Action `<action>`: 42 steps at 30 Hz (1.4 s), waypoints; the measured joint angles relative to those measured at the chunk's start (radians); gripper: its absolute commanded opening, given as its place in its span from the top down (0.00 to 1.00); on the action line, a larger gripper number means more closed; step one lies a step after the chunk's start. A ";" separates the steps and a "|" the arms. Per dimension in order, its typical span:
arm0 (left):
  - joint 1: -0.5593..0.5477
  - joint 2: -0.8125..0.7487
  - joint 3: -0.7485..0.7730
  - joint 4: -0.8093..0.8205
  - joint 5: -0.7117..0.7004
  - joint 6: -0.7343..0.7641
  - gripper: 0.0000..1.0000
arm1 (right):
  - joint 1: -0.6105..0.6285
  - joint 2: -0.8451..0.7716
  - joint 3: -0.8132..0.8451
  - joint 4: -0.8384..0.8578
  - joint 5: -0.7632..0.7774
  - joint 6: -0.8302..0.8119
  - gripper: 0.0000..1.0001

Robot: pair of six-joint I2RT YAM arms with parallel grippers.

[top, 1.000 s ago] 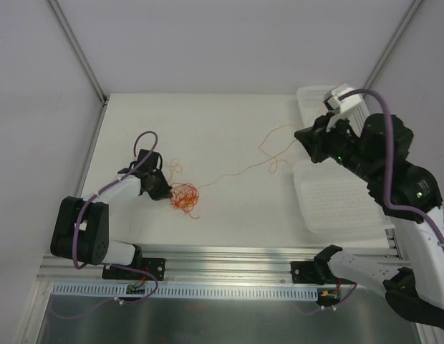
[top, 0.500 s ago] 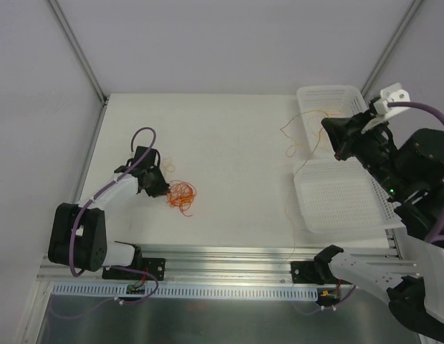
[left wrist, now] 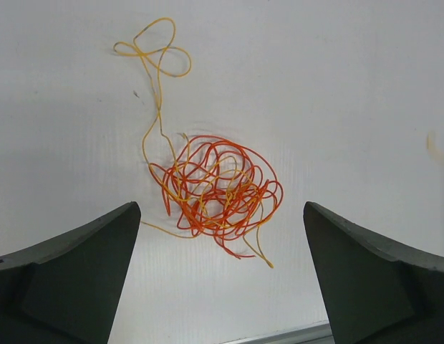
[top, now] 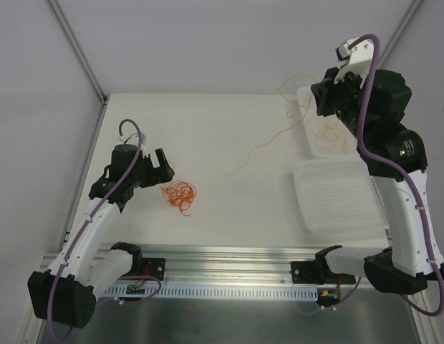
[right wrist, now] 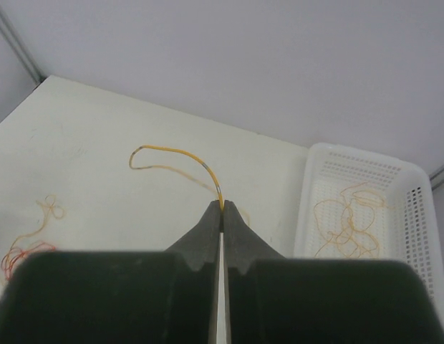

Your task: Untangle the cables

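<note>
Near the desk's (top: 229, 129) front-left, the left fingers (left wrist: 79, 265) hang spread wide above a red-orange tangle (left wrist: 218, 188) lying on the desk, a yellow loop (left wrist: 152, 51) trailing from it. Farther back on the right, the right fingers (right wrist: 200, 244) are clenched on one yellow cable (right wrist: 175, 152), raised beside the basket (right wrist: 415, 208), where more pale cables (right wrist: 344, 218) lie coiled.
</note>
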State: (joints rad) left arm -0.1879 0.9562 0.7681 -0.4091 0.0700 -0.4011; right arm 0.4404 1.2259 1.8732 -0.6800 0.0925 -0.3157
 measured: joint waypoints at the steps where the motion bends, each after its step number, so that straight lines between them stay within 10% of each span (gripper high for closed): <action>1: 0.000 -0.026 0.000 0.000 0.004 0.018 0.01 | -0.027 0.021 0.020 0.016 -0.007 0.000 0.99; 23: 0.000 -0.129 -0.137 0.002 0.006 0.161 0.01 | -0.611 0.376 0.214 0.352 0.006 0.095 0.99; 42: 0.000 -0.061 -0.137 0.008 -0.001 0.178 0.01 | -0.701 0.589 -0.019 0.402 0.060 0.050 0.91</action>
State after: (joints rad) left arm -0.1879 0.8955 0.6308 -0.4015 0.0689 -0.2234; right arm -0.2607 1.8145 1.8538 -0.2775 0.1528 -0.2661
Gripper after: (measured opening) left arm 0.992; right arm 0.022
